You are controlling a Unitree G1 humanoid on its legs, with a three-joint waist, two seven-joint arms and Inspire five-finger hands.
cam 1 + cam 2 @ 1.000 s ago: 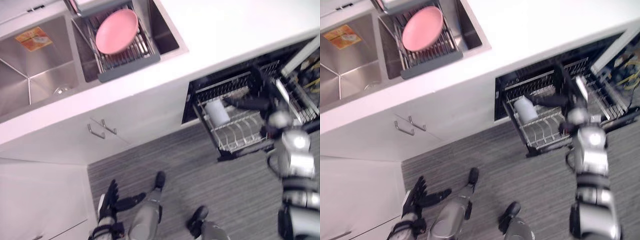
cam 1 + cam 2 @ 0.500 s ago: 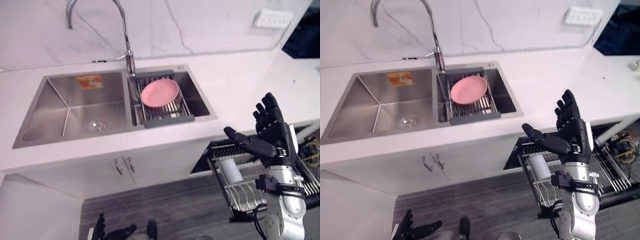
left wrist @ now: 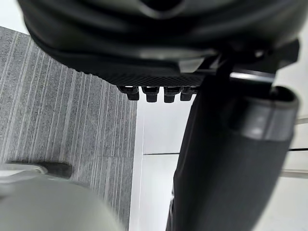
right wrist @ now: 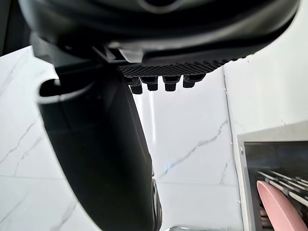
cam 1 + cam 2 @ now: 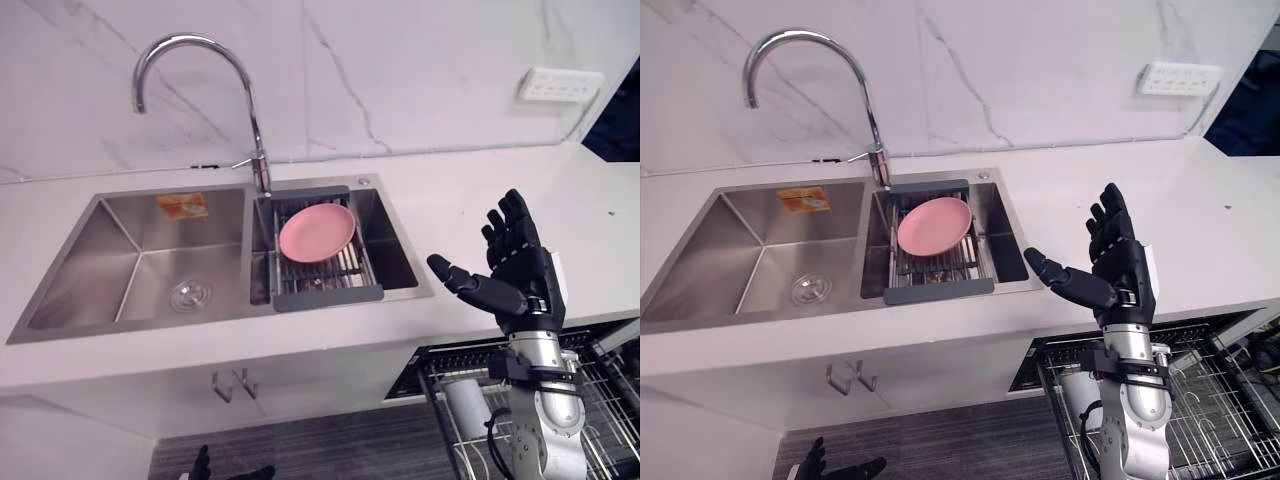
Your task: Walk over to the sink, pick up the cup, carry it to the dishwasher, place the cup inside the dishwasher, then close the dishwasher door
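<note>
White item in rack [image 5: 1220, 390]: likely light, smooth, breakable cup [image 5: 466, 405], best gripped round its side; right hand [image 5: 525, 280], left hand [image 5: 815, 462], fingers spread

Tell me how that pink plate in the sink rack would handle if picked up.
The plate looks rigid and smooth, so probably slippery at the rim. It leans tilted on the rack wires, so a push may slide or tip it flat. Its thin profile suggests it is fairly light.
</note>
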